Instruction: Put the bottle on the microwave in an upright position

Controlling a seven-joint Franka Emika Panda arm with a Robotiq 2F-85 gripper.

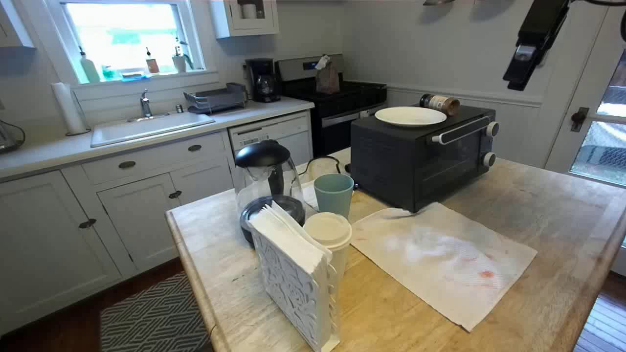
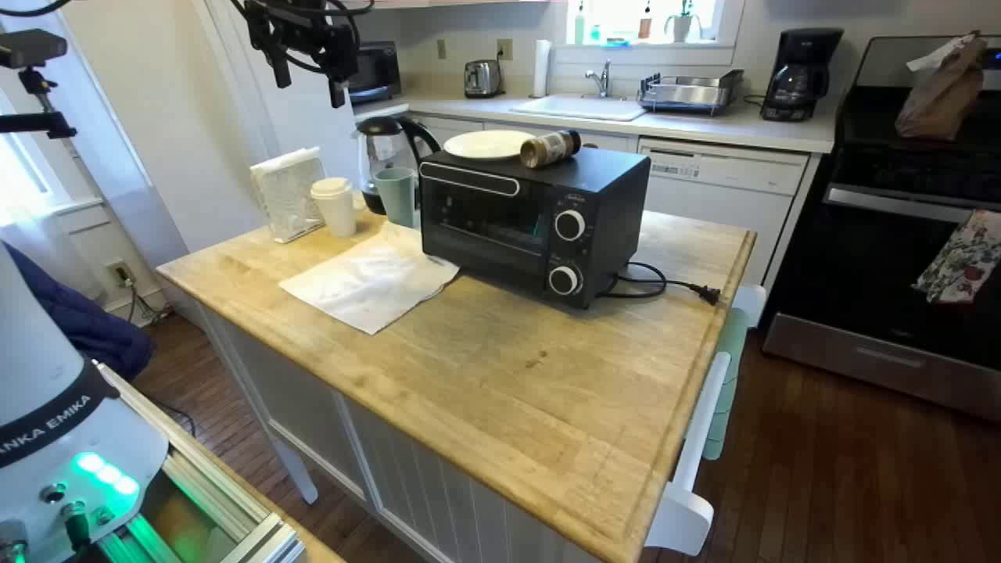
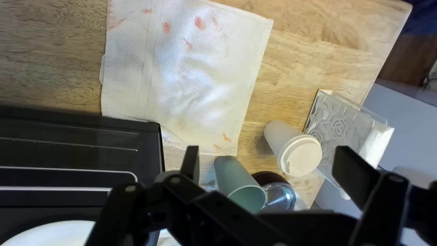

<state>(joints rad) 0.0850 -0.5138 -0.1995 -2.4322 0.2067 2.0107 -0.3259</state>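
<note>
The bottle [image 1: 440, 104] is a small brown jar with a black cap and a label. It lies on its side on top of the microwave, beside a white plate; it also shows in an exterior view [image 2: 550, 148]. The microwave [image 1: 384, 159] is a dark boxy oven with two knobs and a front handle, standing on the wooden table [image 2: 500, 375]. It also shows in an exterior view [image 2: 485, 211] and partly in the wrist view [image 3: 68, 153]. My gripper [image 2: 310, 87] is open and empty, high above the table; in the wrist view [image 3: 268, 155] its fingers are wide apart. The bottle is outside the wrist view.
The white plate [image 2: 489, 144] lies on the microwave. A green cup [image 1: 333, 193], a lidded white cup [image 3: 293, 150], a glass kettle [image 1: 268, 190] and a napkin holder [image 1: 293, 278] stand beside the microwave. A paper towel [image 3: 181, 75] lies in front. A power cord [image 2: 657, 289] trails behind.
</note>
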